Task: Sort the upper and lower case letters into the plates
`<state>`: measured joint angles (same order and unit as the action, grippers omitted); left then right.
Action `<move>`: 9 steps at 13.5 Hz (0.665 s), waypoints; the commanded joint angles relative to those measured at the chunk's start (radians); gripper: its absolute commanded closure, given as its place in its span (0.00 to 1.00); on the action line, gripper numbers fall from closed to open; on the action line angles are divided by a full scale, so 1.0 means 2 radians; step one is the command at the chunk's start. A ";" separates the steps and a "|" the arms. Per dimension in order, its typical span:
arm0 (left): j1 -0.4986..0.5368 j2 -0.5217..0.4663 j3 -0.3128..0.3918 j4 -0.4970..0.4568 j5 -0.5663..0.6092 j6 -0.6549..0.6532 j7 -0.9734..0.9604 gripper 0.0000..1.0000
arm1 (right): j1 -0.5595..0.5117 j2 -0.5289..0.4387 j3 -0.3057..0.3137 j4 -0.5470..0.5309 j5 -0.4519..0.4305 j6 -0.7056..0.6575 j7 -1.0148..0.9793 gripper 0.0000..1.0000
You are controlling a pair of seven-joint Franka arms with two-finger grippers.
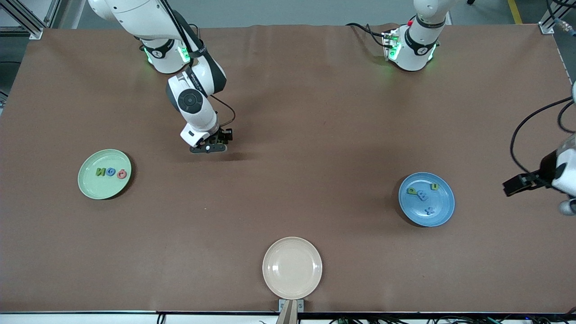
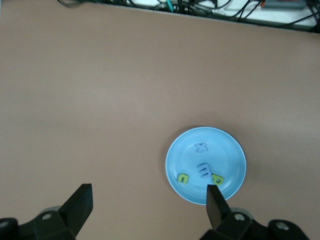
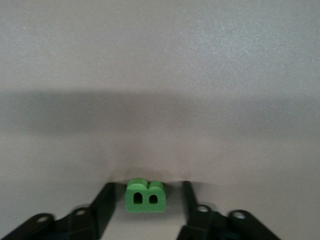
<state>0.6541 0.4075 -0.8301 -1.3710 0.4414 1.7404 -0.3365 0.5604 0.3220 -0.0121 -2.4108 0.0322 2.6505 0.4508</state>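
Sitting between right fingers (image 3: pixel 102 210), seemingly unclamped: green B (image 3: pixel 145 196).

Cream plate (image 1: pixel 292 268) near the front table edge, on a brown table (image 1: pixel 315 112)

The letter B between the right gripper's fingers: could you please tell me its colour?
Green; the letter B shows best in the right wrist view.
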 commanded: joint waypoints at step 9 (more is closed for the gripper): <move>-0.128 -0.142 0.208 -0.006 -0.208 -0.138 0.105 0.00 | -0.003 -0.053 -0.006 -0.001 0.002 -0.081 -0.004 0.81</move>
<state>0.5014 0.1576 -0.5569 -1.3630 0.0705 1.4861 -0.1462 0.5616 0.3071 -0.0158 -2.3995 0.0328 2.5814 0.4508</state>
